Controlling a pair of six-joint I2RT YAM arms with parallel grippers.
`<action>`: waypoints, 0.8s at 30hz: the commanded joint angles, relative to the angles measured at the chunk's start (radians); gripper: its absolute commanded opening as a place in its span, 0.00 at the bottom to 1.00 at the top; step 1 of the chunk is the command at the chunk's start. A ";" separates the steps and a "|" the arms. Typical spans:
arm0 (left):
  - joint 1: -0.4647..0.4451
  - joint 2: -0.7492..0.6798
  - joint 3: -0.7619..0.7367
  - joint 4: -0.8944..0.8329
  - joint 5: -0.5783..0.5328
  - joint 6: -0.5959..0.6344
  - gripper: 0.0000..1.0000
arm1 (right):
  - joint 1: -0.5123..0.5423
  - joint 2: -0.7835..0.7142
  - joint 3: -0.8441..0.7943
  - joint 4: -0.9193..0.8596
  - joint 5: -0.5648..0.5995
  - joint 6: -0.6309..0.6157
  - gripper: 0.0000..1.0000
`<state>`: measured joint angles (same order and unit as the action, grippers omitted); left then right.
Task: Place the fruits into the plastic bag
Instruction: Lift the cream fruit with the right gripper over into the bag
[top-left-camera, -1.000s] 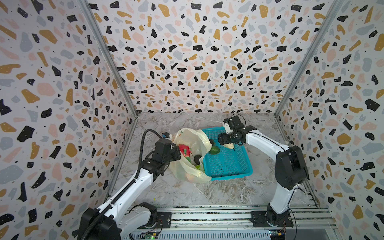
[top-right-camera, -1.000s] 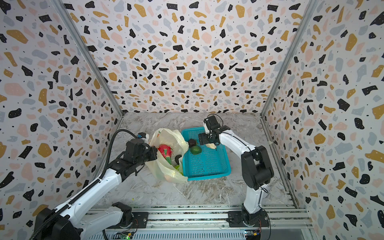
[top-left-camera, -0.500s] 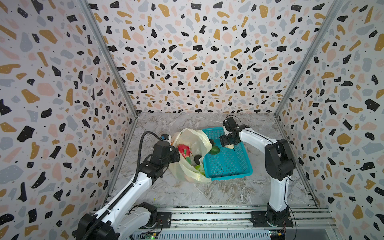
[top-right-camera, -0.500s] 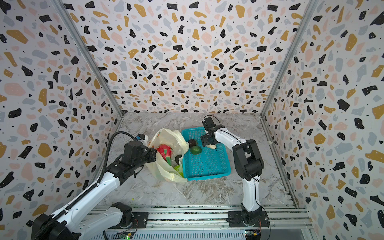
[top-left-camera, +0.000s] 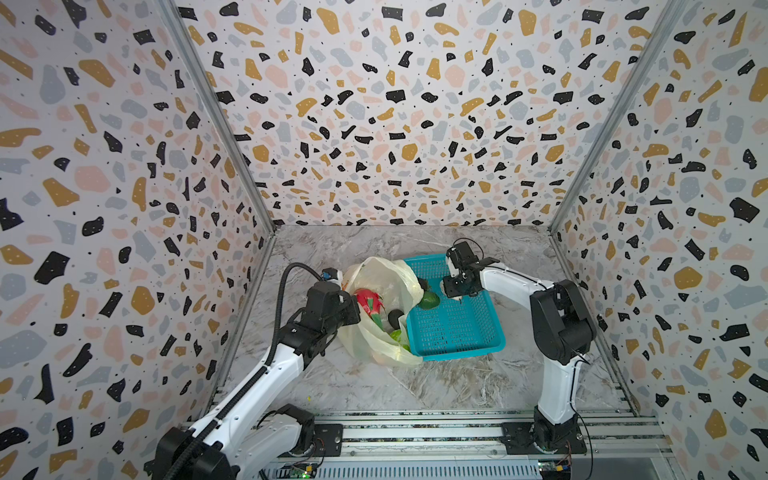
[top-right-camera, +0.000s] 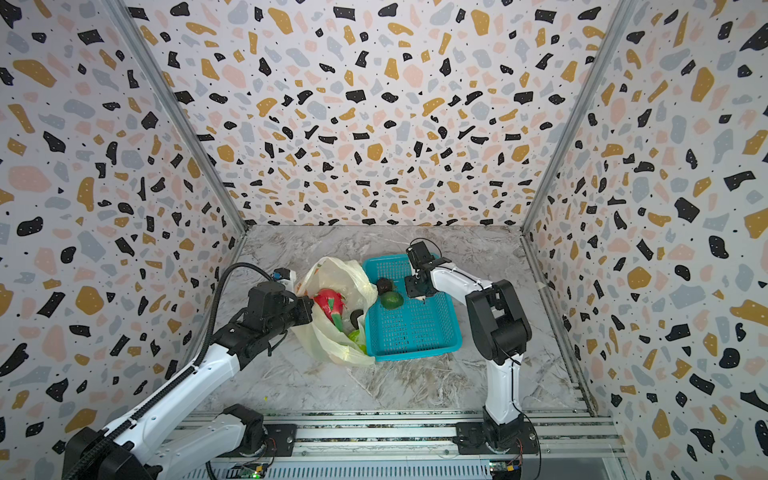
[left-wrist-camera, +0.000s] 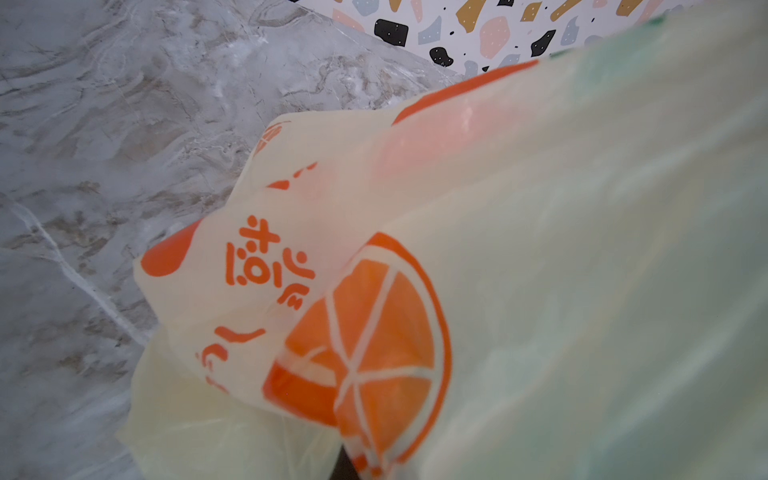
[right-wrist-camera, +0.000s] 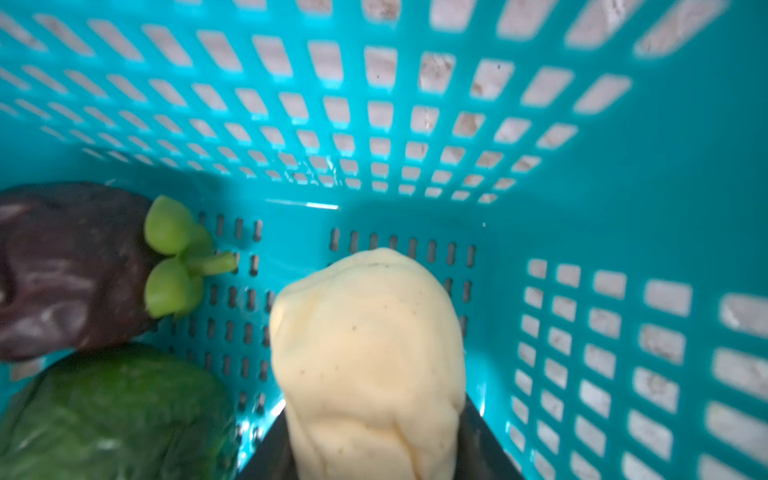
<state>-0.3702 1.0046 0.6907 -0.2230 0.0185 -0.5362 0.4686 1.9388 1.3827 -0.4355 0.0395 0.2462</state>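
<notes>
Orange glyphs (left-wrist-camera: 266, 262) and orange-slice pictures mark plastic bag (left-wrist-camera: 540, 291) — left fingers (top-right-camera: 307, 311) pinch it; right fingers (right-wrist-camera: 482, 444) flank pale fruit (right-wrist-camera: 365, 353), grip unclear.

Three walls (top-left-camera: 374, 124), terrazzo print: black, ochre, pink and grey chips on white. Metal posts (top-left-camera: 220, 124) in both back corners. Floor (top-left-camera: 415, 386) grey marble-look, pale veins. Slotted metal rails (top-left-camera: 415, 434) along front edge. Light even and diffuse, soft shadows only. Same in both top views.
</notes>
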 joint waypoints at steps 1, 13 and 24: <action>0.005 -0.005 0.011 0.023 0.011 0.008 0.00 | -0.007 -0.137 -0.028 0.032 -0.014 0.019 0.41; 0.004 0.016 0.018 0.045 0.040 0.011 0.00 | 0.092 -0.596 0.004 0.206 -0.304 -0.088 0.42; 0.005 0.011 0.053 -0.018 -0.021 0.001 0.00 | 0.461 -0.470 0.099 0.146 -0.434 -0.179 0.43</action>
<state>-0.3702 1.0275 0.7067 -0.2256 0.0303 -0.5373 0.8967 1.4216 1.5043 -0.2367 -0.3546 0.0910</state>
